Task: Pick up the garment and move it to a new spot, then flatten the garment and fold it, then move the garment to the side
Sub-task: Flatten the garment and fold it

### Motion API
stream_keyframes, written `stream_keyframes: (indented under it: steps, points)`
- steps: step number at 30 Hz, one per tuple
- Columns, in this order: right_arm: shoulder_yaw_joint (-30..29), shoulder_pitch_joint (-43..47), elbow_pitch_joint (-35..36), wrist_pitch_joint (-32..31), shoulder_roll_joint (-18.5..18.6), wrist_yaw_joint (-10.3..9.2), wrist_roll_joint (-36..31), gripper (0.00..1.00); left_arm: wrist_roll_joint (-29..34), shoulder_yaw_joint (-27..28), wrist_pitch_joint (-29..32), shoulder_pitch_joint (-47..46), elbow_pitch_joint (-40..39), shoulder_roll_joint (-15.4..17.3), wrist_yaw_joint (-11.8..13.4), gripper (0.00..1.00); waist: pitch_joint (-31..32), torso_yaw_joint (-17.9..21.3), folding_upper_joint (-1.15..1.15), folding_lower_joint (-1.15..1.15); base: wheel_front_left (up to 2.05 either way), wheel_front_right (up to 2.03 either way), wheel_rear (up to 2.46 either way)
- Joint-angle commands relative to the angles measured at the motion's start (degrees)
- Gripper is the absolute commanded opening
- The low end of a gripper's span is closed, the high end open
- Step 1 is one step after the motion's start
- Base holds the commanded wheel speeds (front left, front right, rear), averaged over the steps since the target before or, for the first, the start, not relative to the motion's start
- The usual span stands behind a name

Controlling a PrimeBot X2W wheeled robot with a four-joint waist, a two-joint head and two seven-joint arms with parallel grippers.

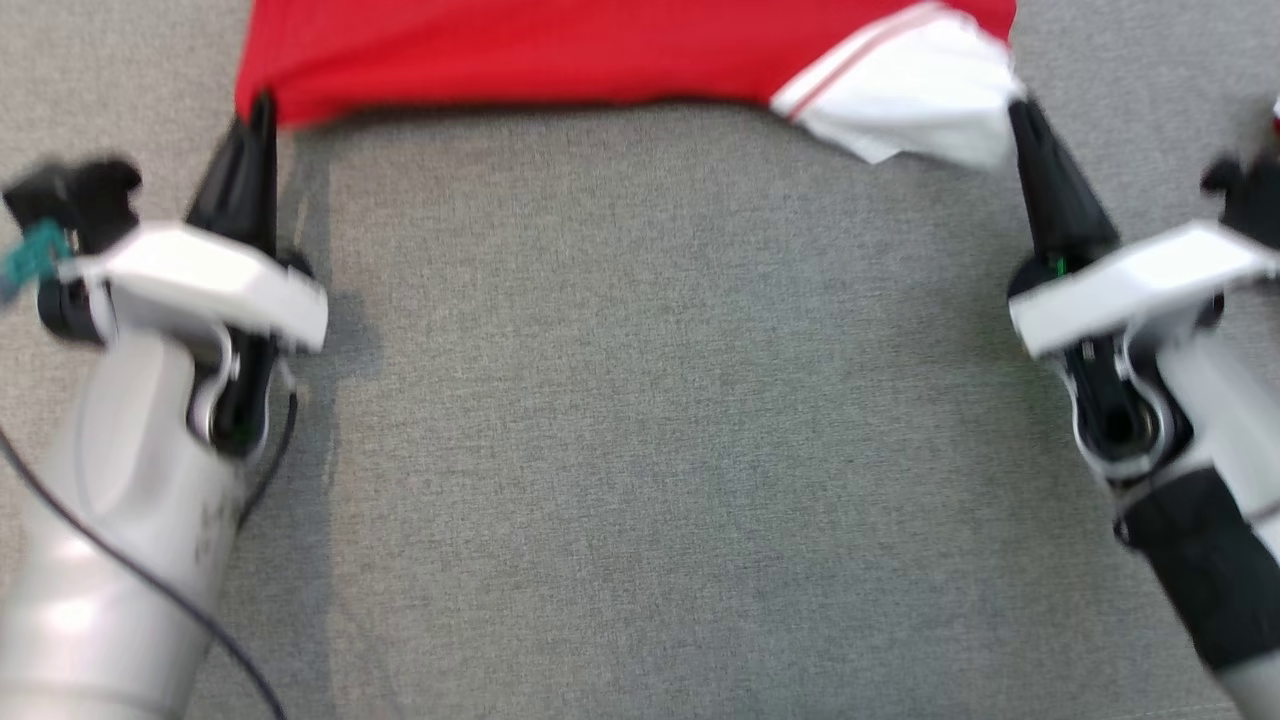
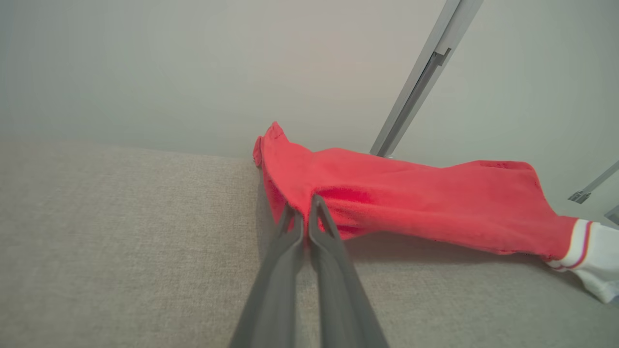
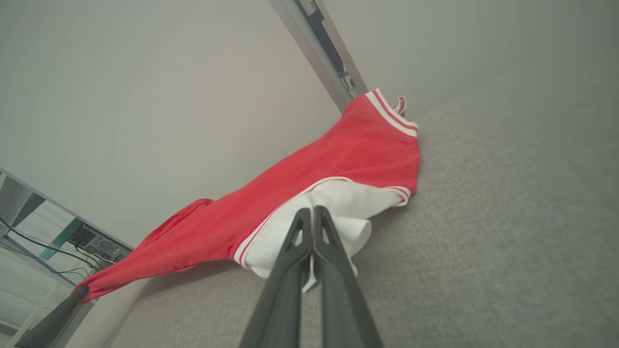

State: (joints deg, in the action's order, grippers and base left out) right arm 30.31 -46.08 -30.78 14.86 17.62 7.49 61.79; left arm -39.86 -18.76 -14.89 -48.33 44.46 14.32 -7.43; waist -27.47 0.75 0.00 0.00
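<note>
The garment (image 1: 560, 45) is red with a white part and red-and-white striped trim. It stretches across the top of the head view, held up between both grippers over the grey fabric surface (image 1: 660, 420). My left gripper (image 1: 262, 105) is shut on its red left corner; the left wrist view shows those fingertips pinching red cloth (image 2: 387, 193) at the gripper (image 2: 303, 204). My right gripper (image 1: 1015, 105) is shut on the white part (image 1: 915, 95). In the right wrist view that gripper (image 3: 309, 215) pinches the white cloth (image 3: 338, 203), and the left gripper's fingers (image 3: 53, 319) hold the far red corner.
A pale wall rises behind the surface, with a grey metal rail (image 2: 416, 82) running up it. Cables and equipment (image 3: 92, 241) sit beyond the surface's edge in the right wrist view. The grey surface below the garment lies bare between the two arms.
</note>
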Motion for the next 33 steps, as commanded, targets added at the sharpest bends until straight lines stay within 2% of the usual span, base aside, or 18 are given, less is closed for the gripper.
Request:
stream_keyframes:
  steps: [1, 5, 6, 10, 14, 19, 23, 27, 33]
  points:
    - [-0.7, 1.4, 1.1, 0.5, 0.7, 0.00, 0.2, 0.00, 0.4, 0.5, -0.1, 1.6, -0.8, 0.5, 0.0, 0.00, 1.2, 0.2, 0.00, 0.00, 0.00, 0.00, 0.00]
    - [-5.0, 14.3, 8.9, 0.4, 1.3, -0.01, 0.5, 0.00, 2.2, 3.7, -0.2, 11.9, -7.3, 1.6, 0.5, 0.00, 4.2, 1.0, 0.00, 0.00, 0.00, 0.00, 0.00]
    - [-6.4, 20.4, 12.1, 0.3, 1.8, -0.01, 0.7, 0.00, 2.7, 4.5, -0.2, 16.7, -10.3, 2.2, 1.0, 0.00, 6.0, 1.1, 0.00, 0.00, 0.00, 0.00, 0.00]
    - [-8.2, 31.0, 17.8, 0.0, 2.9, -0.01, 1.5, 0.00, 2.5, 5.4, 0.6, 25.9, -16.8, 4.0, 3.2, 0.00, 10.0, 1.6, 0.00, 0.00, 0.00, 0.00, 0.00]
    - [-10.4, 39.5, 23.1, -3.2, 4.4, -0.01, 1.4, 0.00, 1.9, 6.3, 4.6, 35.2, -27.1, 6.5, 7.4, 0.00, 13.7, 2.2, 0.00, 0.00, 0.00, 0.00, 0.00]
    - [-15.4, 49.2, 29.2, -10.6, 4.9, -0.01, -0.2, 0.00, 1.7, 7.1, 12.0, 47.5, -43.4, 9.0, 15.1, 0.00, 17.1, 2.4, 0.00, 0.00, 0.00, 0.00, 0.00]
    - [-20.8, 56.1, 33.5, -17.8, 3.3, -0.01, -2.8, 0.00, 2.1, 7.7, 17.5, 56.5, -55.3, 10.4, 21.5, 0.00, 18.8, 2.2, 0.00, 0.00, 0.00, 0.00, 0.00]
    - [-26.9, 61.9, 37.7, -24.9, -0.3, -0.01, -6.3, 0.00, 3.0, 7.6, 21.6, 64.0, -64.2, 11.4, 26.5, 0.00, 19.8, 1.8, 0.00, 0.00, 0.00, 0.00, 0.00]
    - [-34.8, 67.9, 44.3, -36.1, -7.6, -0.01, -12.4, 0.00, 3.5, 6.9, 26.8, 70.4, -71.8, 13.0, 30.8, 0.00, 20.6, 1.1, 0.00, 0.00, 0.00, 0.00, 0.00]
